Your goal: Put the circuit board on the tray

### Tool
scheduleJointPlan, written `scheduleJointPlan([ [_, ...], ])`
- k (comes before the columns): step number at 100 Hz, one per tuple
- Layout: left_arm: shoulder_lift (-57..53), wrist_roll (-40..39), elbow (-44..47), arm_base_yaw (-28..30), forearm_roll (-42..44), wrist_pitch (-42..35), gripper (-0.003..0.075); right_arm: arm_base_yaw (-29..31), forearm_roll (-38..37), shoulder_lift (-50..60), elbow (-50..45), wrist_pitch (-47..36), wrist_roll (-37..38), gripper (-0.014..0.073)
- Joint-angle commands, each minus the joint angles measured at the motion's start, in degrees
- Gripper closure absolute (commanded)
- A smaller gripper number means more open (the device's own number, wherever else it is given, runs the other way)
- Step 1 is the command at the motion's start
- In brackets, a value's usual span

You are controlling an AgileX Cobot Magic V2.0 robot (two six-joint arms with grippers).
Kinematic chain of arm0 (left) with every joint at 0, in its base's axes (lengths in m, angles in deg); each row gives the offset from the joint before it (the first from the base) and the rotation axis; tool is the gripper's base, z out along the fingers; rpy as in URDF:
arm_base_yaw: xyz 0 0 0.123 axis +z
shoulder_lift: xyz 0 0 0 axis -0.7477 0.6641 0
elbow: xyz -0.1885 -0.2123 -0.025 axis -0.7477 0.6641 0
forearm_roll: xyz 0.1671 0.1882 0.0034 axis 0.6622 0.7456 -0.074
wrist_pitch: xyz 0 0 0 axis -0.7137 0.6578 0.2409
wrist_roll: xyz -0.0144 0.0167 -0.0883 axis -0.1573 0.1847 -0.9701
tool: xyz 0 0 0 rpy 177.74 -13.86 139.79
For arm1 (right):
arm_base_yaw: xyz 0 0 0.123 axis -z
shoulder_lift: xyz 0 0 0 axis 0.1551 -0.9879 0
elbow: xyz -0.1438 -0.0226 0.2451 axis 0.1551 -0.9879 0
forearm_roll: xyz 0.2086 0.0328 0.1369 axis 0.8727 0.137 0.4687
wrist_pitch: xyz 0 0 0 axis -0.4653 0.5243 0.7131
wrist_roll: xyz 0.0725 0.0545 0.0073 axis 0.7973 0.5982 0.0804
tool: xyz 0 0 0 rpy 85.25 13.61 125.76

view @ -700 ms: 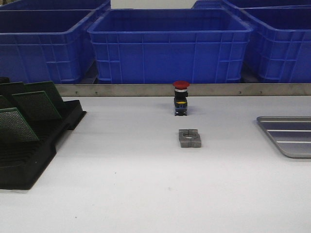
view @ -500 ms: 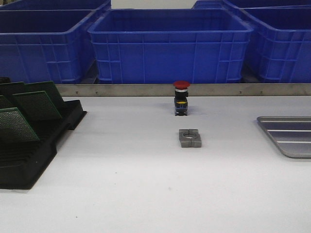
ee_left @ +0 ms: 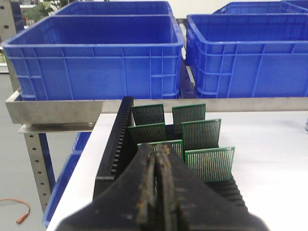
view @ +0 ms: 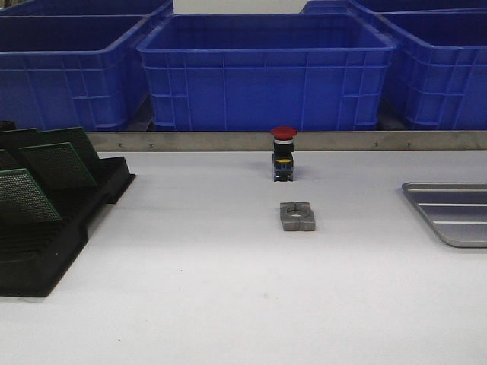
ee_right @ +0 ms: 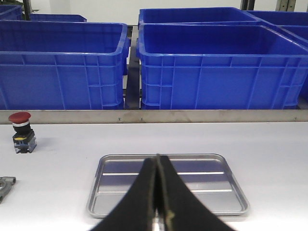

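Note:
Several green circuit boards (view: 57, 163) stand upright in a black slotted rack (view: 57, 236) at the table's left; they also show in the left wrist view (ee_left: 201, 134). The silver-grey ridged tray (view: 455, 213) lies at the right edge of the table and is empty; it shows in the lower middle of the right wrist view (ee_right: 115, 190). My left gripper (ee_left: 156, 150) is shut and empty, held well back from the rack's boards. My right gripper (ee_right: 157, 161) is shut and empty, well short of the tray. Neither gripper shows in the front view.
A red-capped push button (view: 283, 153) and a grey metal block with a round hole (view: 297, 216) sit mid-table. Big blue bins (view: 266, 68) stand behind a metal rail (view: 304, 141) at the back. The table's left edge (ee_left: 72, 187) drops off beside the rack.

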Motion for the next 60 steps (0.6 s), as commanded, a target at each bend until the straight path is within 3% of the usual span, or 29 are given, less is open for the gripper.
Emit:
scheduleJointPlan([
  [1,-1.9,-0.5,2.7,0.1,0.3,-6.5,0.0741,-0.3,-0.4,1.5,0.7,-4.9,-0.1,0.0655],
  [28,-1.4,-0.5,-0.5,0.2,0.0,-6.7,0.0741,-0.3,-0.4,1.5,0.7,-4.9,-0.1,0.0655],
  [60,12.3,-0.5,-20.3,0.1,1.3,7.1,0.0741,-0.3,-0.4,1.5,0.7,-4.9,-0.1,0.0655],
])
